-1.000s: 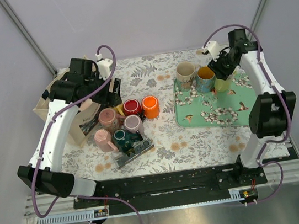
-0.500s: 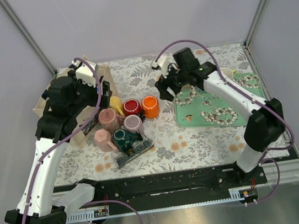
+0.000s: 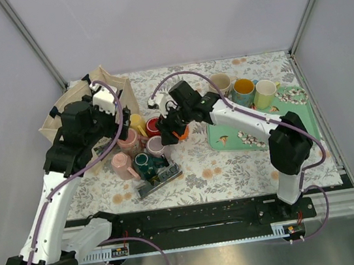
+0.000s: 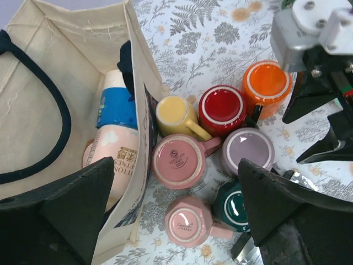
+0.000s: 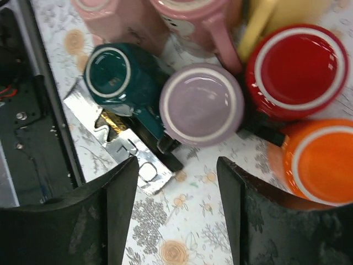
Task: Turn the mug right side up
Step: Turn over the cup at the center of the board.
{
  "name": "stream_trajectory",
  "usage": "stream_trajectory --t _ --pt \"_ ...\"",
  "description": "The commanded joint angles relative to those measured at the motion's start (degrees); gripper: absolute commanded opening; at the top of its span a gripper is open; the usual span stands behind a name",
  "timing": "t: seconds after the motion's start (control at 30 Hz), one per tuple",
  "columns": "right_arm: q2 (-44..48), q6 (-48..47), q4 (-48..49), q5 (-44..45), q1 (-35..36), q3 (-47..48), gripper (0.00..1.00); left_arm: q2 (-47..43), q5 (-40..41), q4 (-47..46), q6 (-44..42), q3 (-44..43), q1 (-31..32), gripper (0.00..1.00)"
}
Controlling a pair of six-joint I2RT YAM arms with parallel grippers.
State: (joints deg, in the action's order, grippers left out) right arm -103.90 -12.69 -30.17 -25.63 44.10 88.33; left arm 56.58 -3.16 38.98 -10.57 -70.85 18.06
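Seven upside-down mugs (image 3: 157, 146) are counted on the desk (image 3: 234, 164), three upright mugs (image 3: 244, 90) on one tray (image 3: 231, 139), and one bag (image 3: 107, 83).

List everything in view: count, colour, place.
upside-down mugs: seven; yellow, red, orange, lilac, teal, two pink; clustered beside the bag
upright mugs: three; cream, blue, green; on the tray
tray: one, green floral, right side
bag: one, beige, far left
bottle: one, white and blue, in the bag
foil packet: one, silver, by the teal mug
cloth: one, grey floral, under everything
left end effector: one, black, open above the mugs
right end effector: one, black, open above the mugs
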Motion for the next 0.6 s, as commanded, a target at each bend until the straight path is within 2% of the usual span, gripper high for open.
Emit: stream_trajectory --t 0.0,0.2,0.27,0.4,0.57 --pt "-2.54 1.27 2.13 -13.03 0.72 2.90 0.66 -1.12 1.57 1.26 -4.81 2.11 0.13 0.97" --pt "-5.34 -14.54 -2.08 -19.02 4.15 2.63 0.67 -1.99 8.15 11.72 -7.19 3.25 0.13 0.98" --pt "-6.84 -16.31 -1.99 -18.59 5.47 3.07 0.68 -4.36 9.92 13.39 -6.57 5.89 0.04 0.98" --pt "-10.26 -16.76 -0.60 -13.76 7.32 5.88 0.71 -10.94 8.52 14.28 -2.63 9.41 0.13 0.99" --pt "-14.92 -17.54 0.11 -9.53 8.02 9.48 0.72 -14.12 7.29 15.16 0.28 11.52 0.04 0.99"
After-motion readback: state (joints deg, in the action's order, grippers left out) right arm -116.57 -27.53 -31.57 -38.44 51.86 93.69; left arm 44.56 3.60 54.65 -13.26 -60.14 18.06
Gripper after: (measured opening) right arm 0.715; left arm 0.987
